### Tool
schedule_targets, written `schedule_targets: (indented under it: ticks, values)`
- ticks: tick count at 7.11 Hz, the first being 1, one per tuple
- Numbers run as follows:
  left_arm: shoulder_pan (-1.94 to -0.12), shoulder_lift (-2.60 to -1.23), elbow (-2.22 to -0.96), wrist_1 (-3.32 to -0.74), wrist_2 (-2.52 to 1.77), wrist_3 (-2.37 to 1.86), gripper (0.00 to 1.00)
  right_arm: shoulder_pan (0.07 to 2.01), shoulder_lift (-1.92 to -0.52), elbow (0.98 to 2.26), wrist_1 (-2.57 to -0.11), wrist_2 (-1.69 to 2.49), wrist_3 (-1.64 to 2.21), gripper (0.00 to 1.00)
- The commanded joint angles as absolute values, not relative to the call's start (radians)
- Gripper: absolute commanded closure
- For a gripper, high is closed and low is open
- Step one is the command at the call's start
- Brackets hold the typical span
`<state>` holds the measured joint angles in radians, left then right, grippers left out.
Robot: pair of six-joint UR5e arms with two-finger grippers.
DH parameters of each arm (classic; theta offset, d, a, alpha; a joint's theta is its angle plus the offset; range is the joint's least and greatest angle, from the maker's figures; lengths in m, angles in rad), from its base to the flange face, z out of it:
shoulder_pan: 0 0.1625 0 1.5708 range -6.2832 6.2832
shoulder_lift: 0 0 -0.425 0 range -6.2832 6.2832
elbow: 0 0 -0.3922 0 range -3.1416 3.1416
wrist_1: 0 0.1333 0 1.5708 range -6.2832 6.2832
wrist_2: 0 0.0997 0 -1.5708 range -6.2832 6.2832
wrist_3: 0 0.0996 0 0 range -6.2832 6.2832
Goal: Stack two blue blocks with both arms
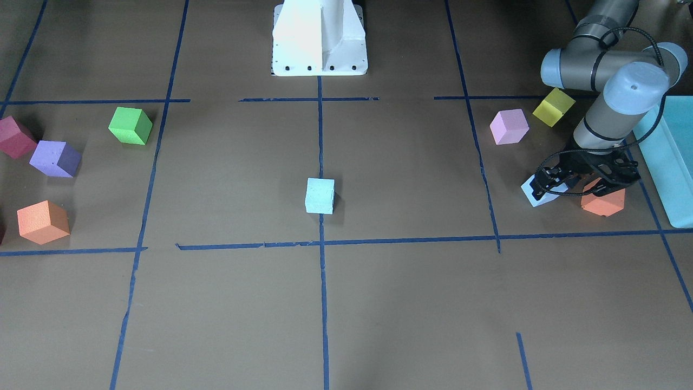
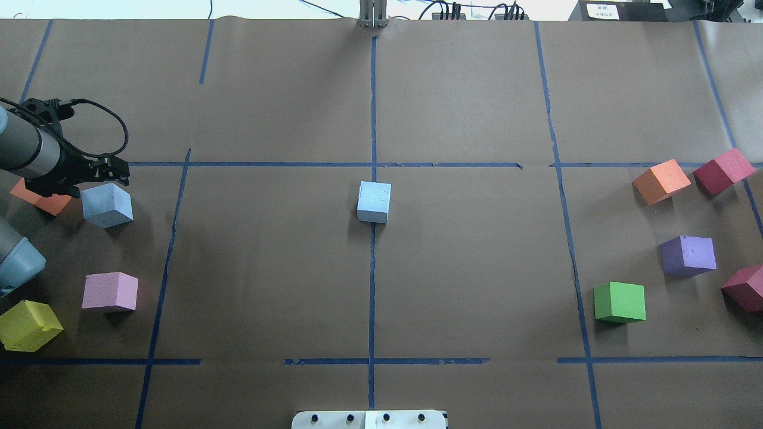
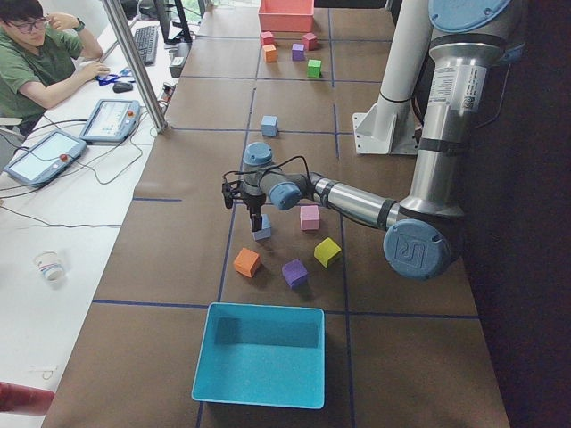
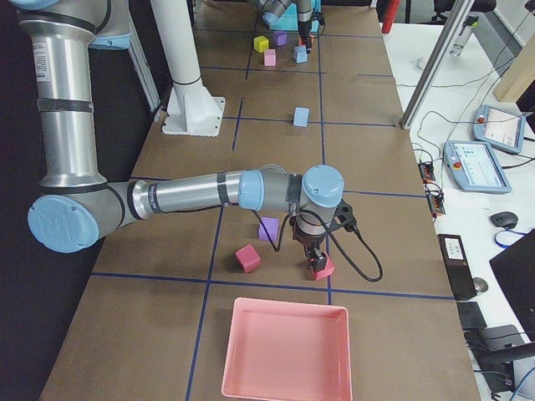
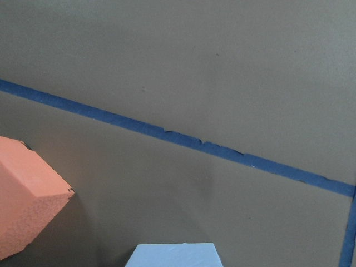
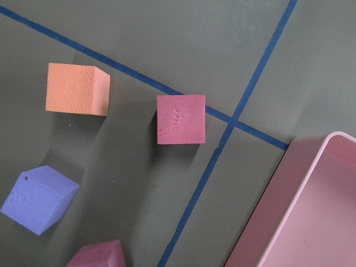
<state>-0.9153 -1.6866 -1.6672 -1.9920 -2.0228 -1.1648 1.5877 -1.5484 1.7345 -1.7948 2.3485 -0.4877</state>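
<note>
Worktop [image 2: 465,268]: brown paper with blue tape lines, and coloured foam blocks bunched at both ends.
Middle blue block [image 2: 374,202]: alone on the centre tape line, flat and square. Looks like a good bottom for the stack, with room all round for both arms.
Second blue block [image 2: 107,204]: well apart from the first, at the left end, turned a bit crooked, just beside an orange block [image 2: 42,199].
Left hand [image 1: 568,187]: low over the second blue block, fingers spread wide, holding nothing. Probably wide so as to fit round the block before squeezing.
Left wrist view: top of that blue block at the bottom edge, orange block off to one side. Lined up close, not yet down around it.
Right hand [image 4: 316,257]: far away at the other end, high above a dark red block [image 4: 324,268] near a pink tray [image 4: 288,351]. Wide or narrow: cannot tell.
Step now: likely getting ready to grab the second blue block.
Watch out: orange block so near that a finger might bump it.
Still to do: grab, carry to the middle, set on top.
</note>
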Motion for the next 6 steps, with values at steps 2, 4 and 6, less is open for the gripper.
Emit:
schedule_targets:
  ticks: [2,4,6]
  values:
    - [-0.896,-1.675,-1.654,-1.991,-2.022,-1.164,0.0,1.588,-1.552,1.735,-1.795,2.35,-0.488,0.01]
    - [-0.852,-1.678,-1.617,-1.993,-2.017,-1.163,0.0,1.588,-1.554,1.735,-1.795,2.35,-0.488,0.01]
    - [-0.85,-1.678,-1.621,-1.994,-2.019,-1.163,0.21,1.588,-1.554,1.735,-1.795,2.35,-0.488,0.01]
